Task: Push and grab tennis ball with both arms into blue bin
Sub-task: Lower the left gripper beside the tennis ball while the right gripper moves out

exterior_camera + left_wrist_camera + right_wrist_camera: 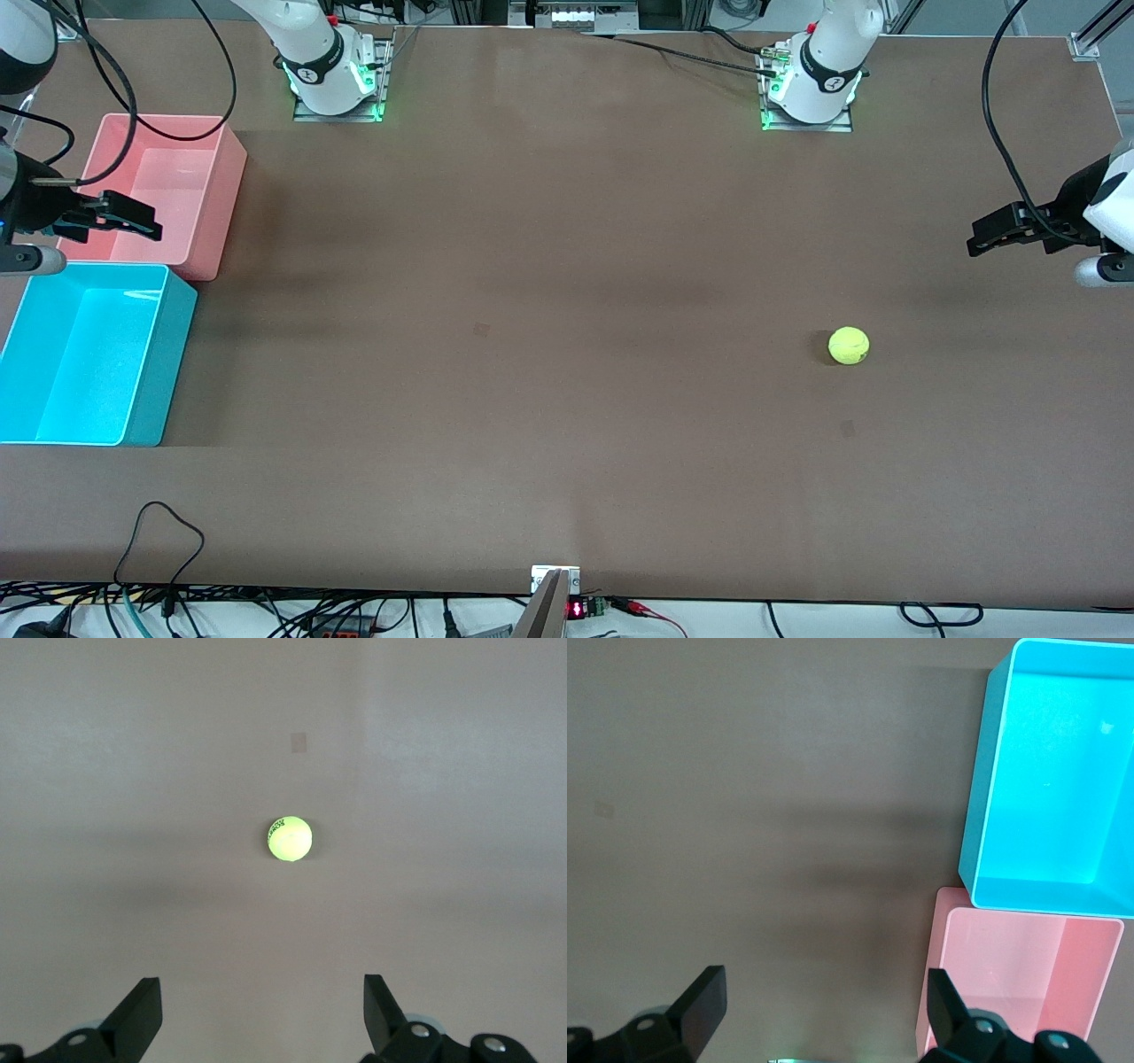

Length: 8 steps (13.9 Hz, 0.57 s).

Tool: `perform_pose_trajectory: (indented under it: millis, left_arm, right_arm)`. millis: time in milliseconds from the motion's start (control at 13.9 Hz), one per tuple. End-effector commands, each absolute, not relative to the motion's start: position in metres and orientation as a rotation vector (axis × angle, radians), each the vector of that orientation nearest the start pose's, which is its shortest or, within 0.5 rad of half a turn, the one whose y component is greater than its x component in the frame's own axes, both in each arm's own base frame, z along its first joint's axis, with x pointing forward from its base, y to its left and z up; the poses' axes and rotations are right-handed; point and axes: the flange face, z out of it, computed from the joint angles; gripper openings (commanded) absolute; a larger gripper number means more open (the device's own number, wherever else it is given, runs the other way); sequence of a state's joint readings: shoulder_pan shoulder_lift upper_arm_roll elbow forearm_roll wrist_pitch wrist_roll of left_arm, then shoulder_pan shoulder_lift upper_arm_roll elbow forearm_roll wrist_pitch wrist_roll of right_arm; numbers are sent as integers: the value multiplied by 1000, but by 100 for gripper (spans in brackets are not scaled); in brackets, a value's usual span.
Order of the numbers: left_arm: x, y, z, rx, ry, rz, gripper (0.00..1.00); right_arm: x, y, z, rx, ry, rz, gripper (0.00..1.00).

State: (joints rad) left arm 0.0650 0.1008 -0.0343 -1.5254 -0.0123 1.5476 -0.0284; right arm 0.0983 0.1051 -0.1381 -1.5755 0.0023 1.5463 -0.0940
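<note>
Tennis ball (849, 346): small fuzzy yellow-green sphere, resting alone on bare brown table, right of centre in front view; centred in left wrist view (290, 839), dark print visible on one side.

Blue bin (89, 354): turquoise rectangular tub, open top, upright, empty, at left edge of front view, just below pink tub (168, 190); upper right in right wrist view (1050, 771).

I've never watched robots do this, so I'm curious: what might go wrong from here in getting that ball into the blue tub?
The tennis ball lies loose toward the left arm's end of the table, while the blue bin sits at the right arm's end, so a push could roll it astray. The pink bin touches the blue one, so a drop might land there. Both the left gripper and right gripper hang open, away from the ball.
</note>
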Motion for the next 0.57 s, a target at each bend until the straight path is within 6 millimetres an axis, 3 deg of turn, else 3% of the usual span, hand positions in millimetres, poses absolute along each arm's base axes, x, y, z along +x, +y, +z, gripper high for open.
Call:
perform_pose_trajectory:
  millis: [0, 215, 431, 502]
  left_arm:
    - [572, 16, 590, -3162, -93, 119, 100]
    - [579, 13, 590, -3173, -84, 88, 100]
    - [598, 15, 553, -3180, -30, 193, 100]
    - [609, 18, 532, -3181, -14, 232, 100]
  right_arm:
    - [581, -6, 555, -3137, -139, 245, 100]
    - [584, -6, 545, -3136, -137, 277, 100]
    - [583, -6, 534, -3127, -126, 346, 100]
    - [583, -6, 530, -3125, -123, 368, 100]
